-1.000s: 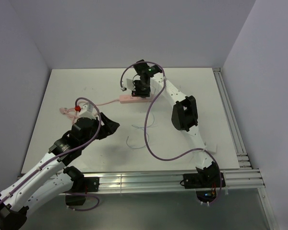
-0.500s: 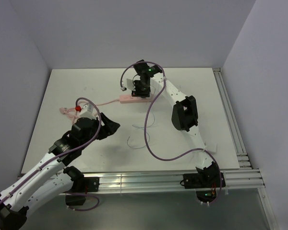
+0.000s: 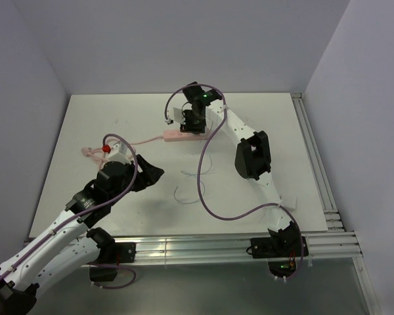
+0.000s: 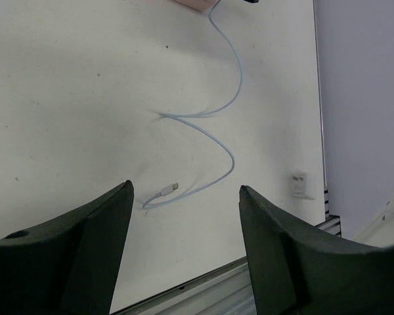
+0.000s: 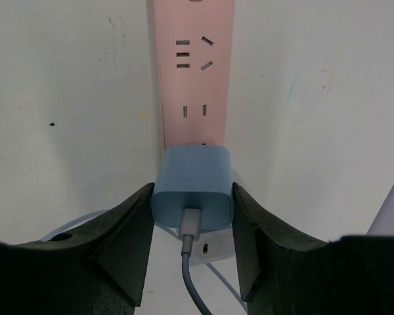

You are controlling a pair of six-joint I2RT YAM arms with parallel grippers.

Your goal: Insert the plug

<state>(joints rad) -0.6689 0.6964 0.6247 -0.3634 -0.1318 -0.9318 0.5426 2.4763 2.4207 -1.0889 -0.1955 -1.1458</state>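
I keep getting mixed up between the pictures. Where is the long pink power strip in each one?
Top external: the pink power strip lies mid-table, toward the far edge.
Left wrist: only its pink end shows, at the top edge.
Right wrist: top centre, running away beyond the blue plug.
Shared landmark: the pale cable, seen in all three.

A faint shift of the left arm (image 3: 65, 220) and left tool (image 3: 154, 174), barely perceptible overhead.
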